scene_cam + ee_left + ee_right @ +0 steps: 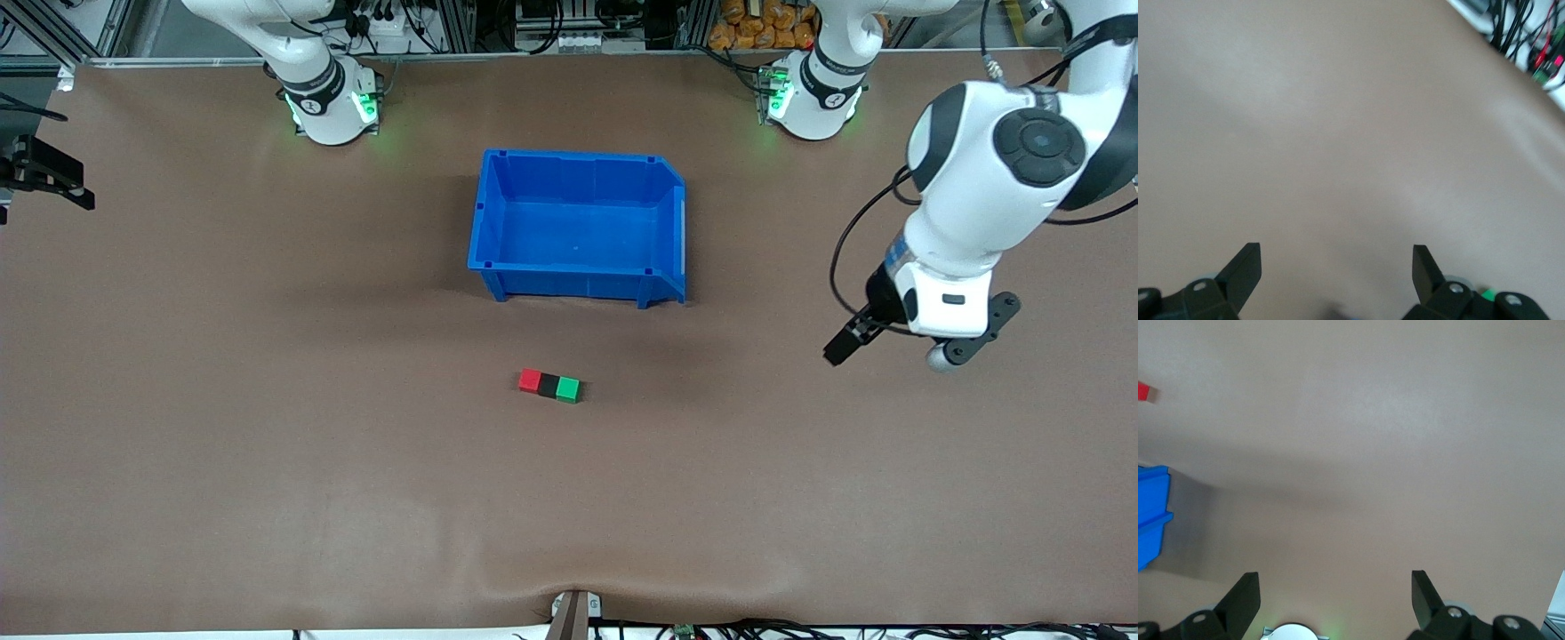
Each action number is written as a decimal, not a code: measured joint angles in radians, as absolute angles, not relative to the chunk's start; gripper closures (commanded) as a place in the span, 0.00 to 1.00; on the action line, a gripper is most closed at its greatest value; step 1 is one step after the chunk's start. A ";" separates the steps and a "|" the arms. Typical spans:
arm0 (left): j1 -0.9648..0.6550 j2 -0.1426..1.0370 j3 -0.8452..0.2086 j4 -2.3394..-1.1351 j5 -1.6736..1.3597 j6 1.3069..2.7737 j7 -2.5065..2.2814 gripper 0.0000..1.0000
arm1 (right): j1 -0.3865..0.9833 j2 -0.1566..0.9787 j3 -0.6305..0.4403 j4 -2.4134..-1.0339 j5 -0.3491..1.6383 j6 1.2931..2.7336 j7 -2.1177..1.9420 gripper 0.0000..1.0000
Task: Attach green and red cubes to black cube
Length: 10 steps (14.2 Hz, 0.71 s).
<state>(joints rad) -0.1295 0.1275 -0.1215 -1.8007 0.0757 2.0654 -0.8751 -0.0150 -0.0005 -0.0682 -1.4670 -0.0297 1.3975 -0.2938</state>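
The red cube (pixel 530 380), the black cube (pixel 548 385) and the green cube (pixel 568 389) lie touching in one row on the brown table, black in the middle, nearer to the front camera than the blue bin. My left gripper (pixel 1337 257) is open and empty over bare table. Its wrist (pixel 944 302) hangs high over the left arm's end of the table, well apart from the cubes. My right gripper (pixel 1336 583) is open and empty, up over the table by its own base. It is at the far left edge of the front view. The red cube (pixel 1143 391) shows small in the right wrist view.
An empty blue bin (pixel 578 227) stands mid-table between the two bases; its corner shows in the right wrist view (pixel 1151 513). The right arm's base (pixel 329 98) and the left arm's base (pixel 813 93) stand at the table's edge. Cables lie along the table's front edge (pixel 1531 40).
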 measured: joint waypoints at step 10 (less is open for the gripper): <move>-0.017 0.109 -0.092 -1.622 0.044 1.697 -0.211 0.00 | -0.011 0.003 -0.067 -1.464 -0.028 1.391 -0.296 0.00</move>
